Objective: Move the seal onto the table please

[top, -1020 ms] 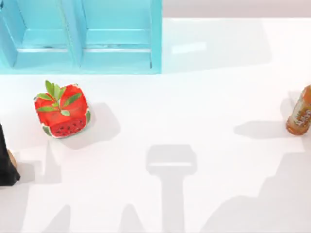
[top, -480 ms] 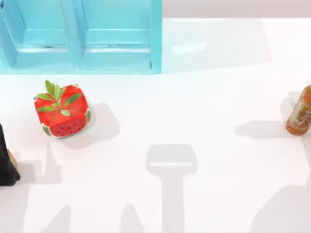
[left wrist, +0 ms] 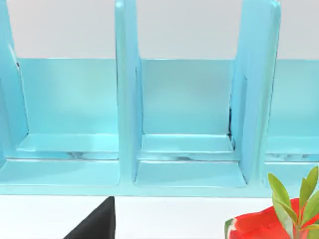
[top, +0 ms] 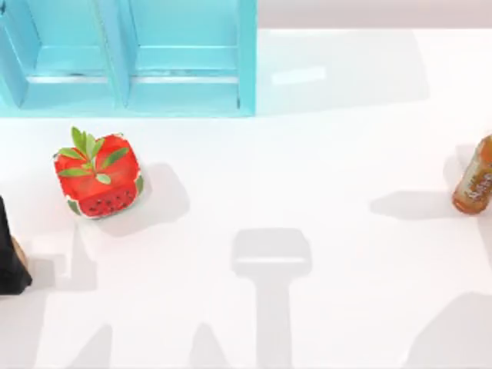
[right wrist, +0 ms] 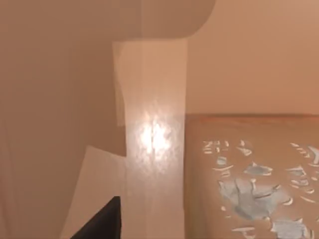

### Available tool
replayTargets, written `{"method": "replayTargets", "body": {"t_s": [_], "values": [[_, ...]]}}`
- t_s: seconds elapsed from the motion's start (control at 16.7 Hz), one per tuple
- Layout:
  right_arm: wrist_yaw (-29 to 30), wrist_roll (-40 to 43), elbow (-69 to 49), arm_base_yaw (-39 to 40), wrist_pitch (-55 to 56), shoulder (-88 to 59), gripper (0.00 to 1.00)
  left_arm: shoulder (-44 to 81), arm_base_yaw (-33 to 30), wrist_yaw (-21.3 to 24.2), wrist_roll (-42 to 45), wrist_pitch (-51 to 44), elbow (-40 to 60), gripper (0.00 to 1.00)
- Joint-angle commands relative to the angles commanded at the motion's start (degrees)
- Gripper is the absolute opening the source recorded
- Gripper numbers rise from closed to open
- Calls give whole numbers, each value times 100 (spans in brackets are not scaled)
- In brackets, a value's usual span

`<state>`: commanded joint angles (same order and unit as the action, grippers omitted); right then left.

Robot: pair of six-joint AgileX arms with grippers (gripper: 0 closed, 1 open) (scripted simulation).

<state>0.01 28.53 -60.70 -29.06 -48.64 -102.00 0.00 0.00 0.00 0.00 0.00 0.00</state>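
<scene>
The left pincer (top: 9, 260) stands as a dark shape at the very left edge of the white surface (top: 330, 146), partly cut off by the frame, and I cannot tell whether it is open or closed. A sliver of the tan seal (top: 18, 252) shows tight against its right side, low over the surface. Whether the seal is gripped or resting on the surface I cannot tell either.

Just up and to the right sits the red watermelon cube (top: 98, 178), green leaves lying on its top and its shadow falling to the right. Behind it, along the far left edge, the turquoise shelf (top: 184, 77) stands with its open bays facing forward. In the left wrist view those bays are pale and bare inside, with a corner of the cube low in the frame.

Across the wide plain middle lie only grey shadows. At the far right edge stands the orange-brown bottle (top: 474, 178), tilted slightly. The right wrist view is close against the bottle's warm brown side and flecked label, with a dark corner of the right pincer (right wrist: 102, 221), its state unreadable. A pale grey wall (top: 369, 11) runs behind the surface.
</scene>
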Motion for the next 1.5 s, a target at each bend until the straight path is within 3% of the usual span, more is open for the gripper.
{"method": "replayTargets", "body": {"t_s": [0.66, 1.26, 1.5], "values": [[0, 0, 0, 0, 0, 0, 2, 0, 0, 0, 0, 0, 0, 100], [6, -18, -16, 11, -12, 20, 0, 0, 0, 0, 0, 0, 0, 100], [137, -601, -604, 445, -440, 159, 0, 0, 0, 0, 0, 0, 0, 100]]}}
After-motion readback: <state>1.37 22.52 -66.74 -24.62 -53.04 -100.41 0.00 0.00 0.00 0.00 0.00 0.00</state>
